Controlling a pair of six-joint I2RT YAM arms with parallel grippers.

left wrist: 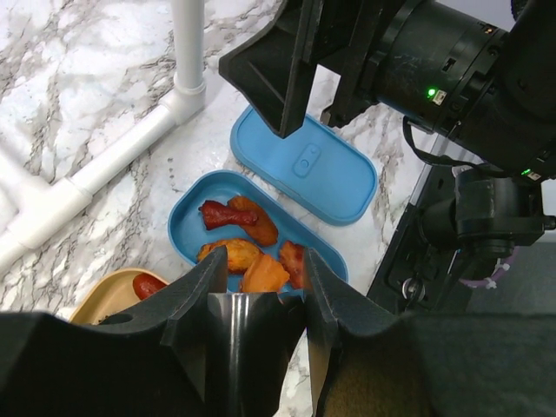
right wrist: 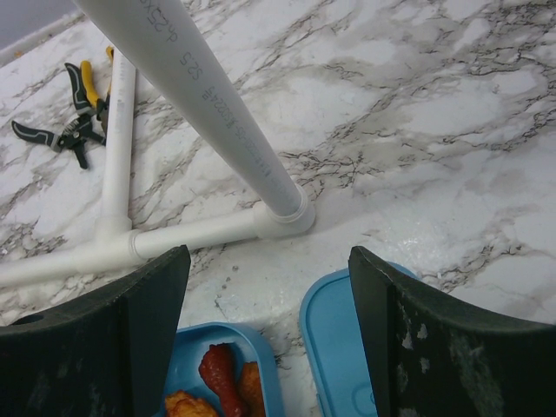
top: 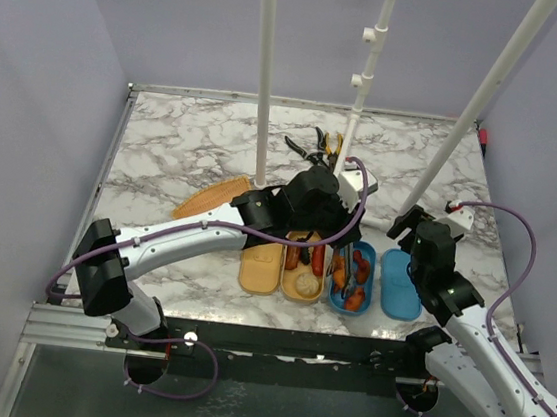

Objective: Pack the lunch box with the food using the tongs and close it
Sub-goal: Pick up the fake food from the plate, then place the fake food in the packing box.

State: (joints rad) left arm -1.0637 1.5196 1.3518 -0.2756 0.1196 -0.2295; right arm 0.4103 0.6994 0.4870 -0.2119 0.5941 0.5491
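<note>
Top external view, from the left: the beige trays (top: 261,269) at lower centre hold some food (top: 293,258). The left gripper (left wrist: 261,291) pinches the grey tongs (left wrist: 252,340) over the part-filled blue lunch box (left wrist: 184,228). Its lid (left wrist: 304,174) lies just beside. The right gripper (right wrist: 269,347) is spread and empty. Packing is in hand, I judge; next the tongs must nip another piece.

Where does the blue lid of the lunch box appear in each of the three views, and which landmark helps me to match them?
Top external: the blue lid lies flat, lower right of centre.
Left wrist: upper centre, lying flat.
Right wrist: at the bottom edge, right of centre, partly cut off.
Shared landmark: the open blue lunch box, right beside the lid in every view.
</note>
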